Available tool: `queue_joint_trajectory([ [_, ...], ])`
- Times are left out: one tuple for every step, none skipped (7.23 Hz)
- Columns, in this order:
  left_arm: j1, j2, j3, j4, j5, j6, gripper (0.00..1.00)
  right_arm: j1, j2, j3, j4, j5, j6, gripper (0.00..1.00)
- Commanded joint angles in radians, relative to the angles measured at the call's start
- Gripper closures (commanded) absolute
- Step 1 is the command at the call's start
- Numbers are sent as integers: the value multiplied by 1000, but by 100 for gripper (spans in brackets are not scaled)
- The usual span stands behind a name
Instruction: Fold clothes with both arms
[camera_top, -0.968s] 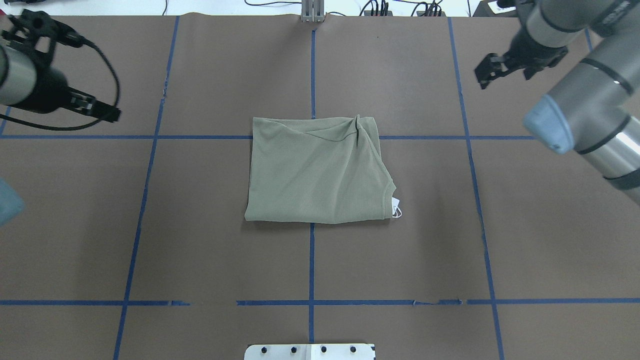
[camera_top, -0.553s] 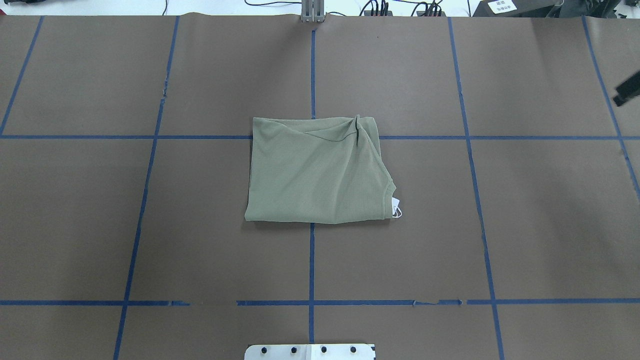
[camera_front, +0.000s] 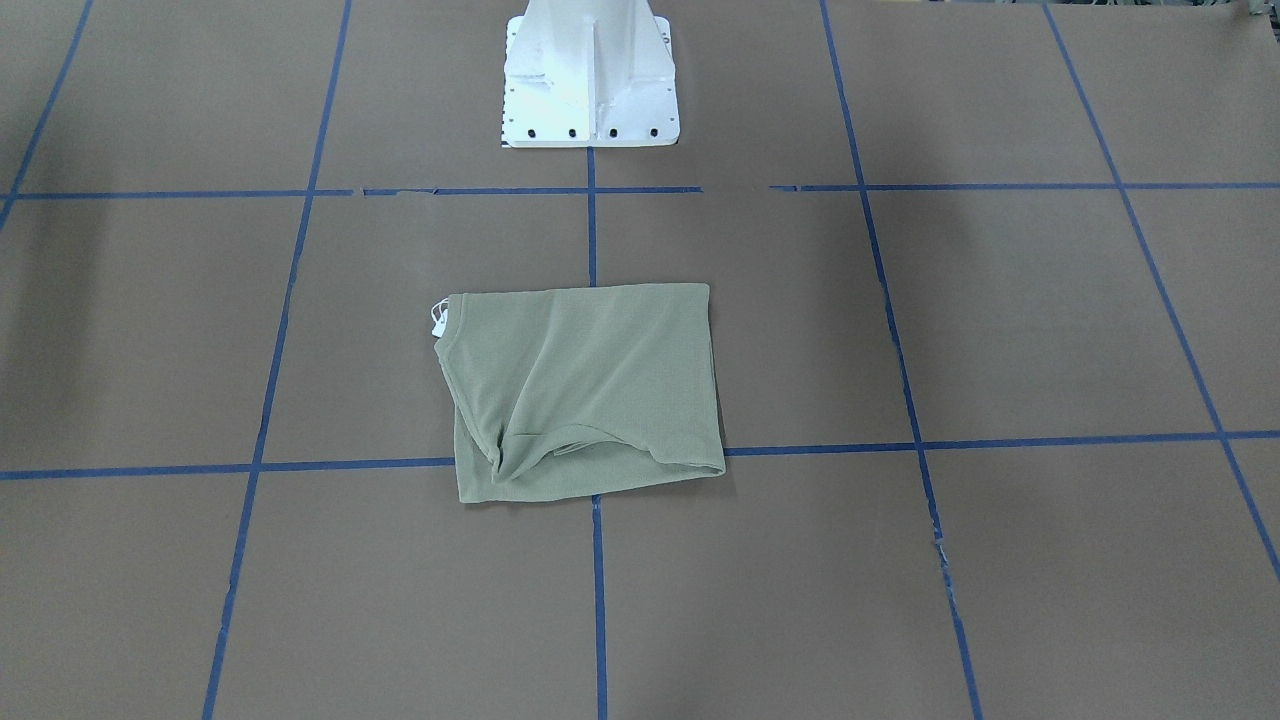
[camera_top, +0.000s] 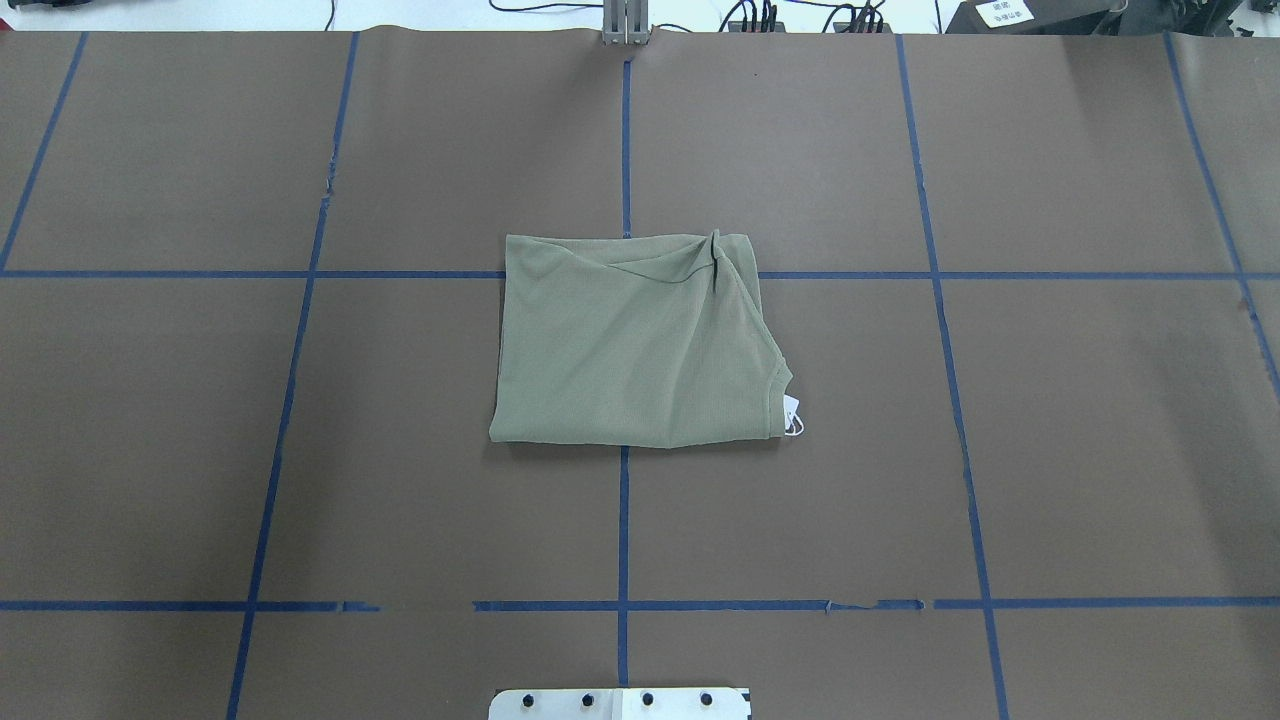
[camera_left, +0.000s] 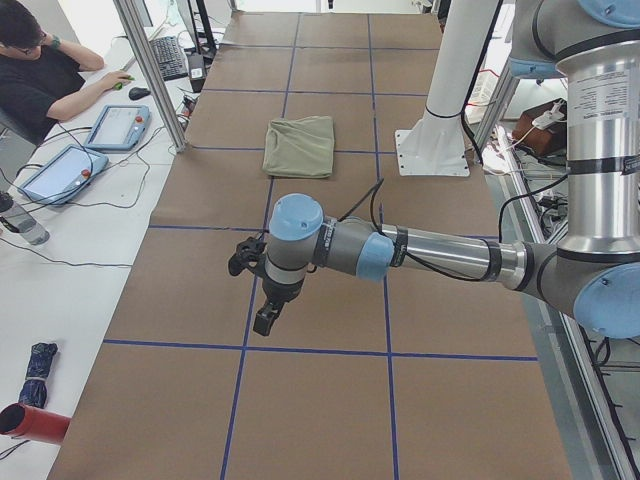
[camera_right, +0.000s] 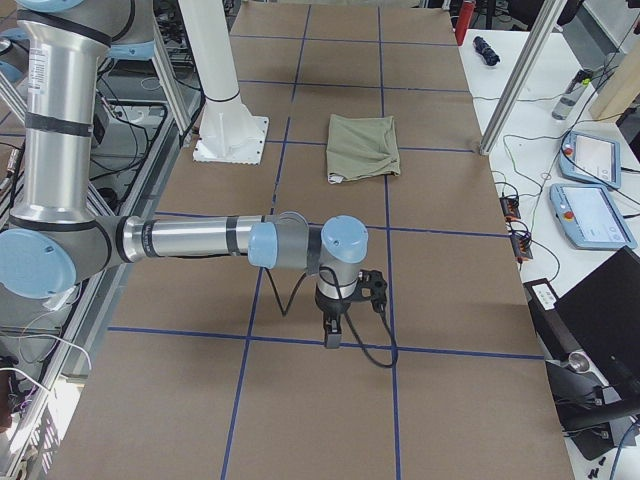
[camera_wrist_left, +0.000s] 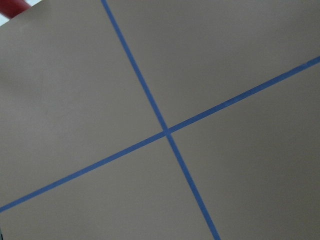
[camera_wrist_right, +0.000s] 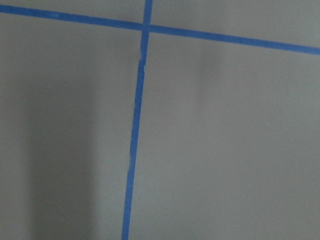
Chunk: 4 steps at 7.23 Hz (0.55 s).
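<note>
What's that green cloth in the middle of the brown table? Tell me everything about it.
The sage-green knit shirt is folded into a rough rectangle, lying flat near the middle of the brown paper-covered table, over a crossing of blue tape lines. The fabric looks soft and finely ribbed. Creases bunch along its far edge. In the overhead view a hemmed edge sits at its near right corner, where a small white hang tag pokes out. Only the table touches it.

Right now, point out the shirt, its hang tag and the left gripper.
shirt (camera_top: 630, 345): overhead exterior view, middle of the top layer.
hang tag (camera_top: 792, 410): overhead exterior view, white card at the hemmed edge.
left gripper (camera_left: 265, 322): exterior left view, between its fingertips.
</note>
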Motion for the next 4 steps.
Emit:
queue_joint_trajectory([
  [-53, 24, 27, 114, -115, 3, 0, 51, -51, 8, 3, 48, -4, 0],
  [-56, 28, 18, 137, -114, 6, 0, 51, -50, 5, 22, 48, -2, 0],
  [-55, 50, 18, 136, -114, 6, 0, 51, -51, -4, 39, 49, -1, 0],
  [-53, 50, 18, 136, -108, 4, 0, 51, -53, -6, 39, 49, -1, 0],
])
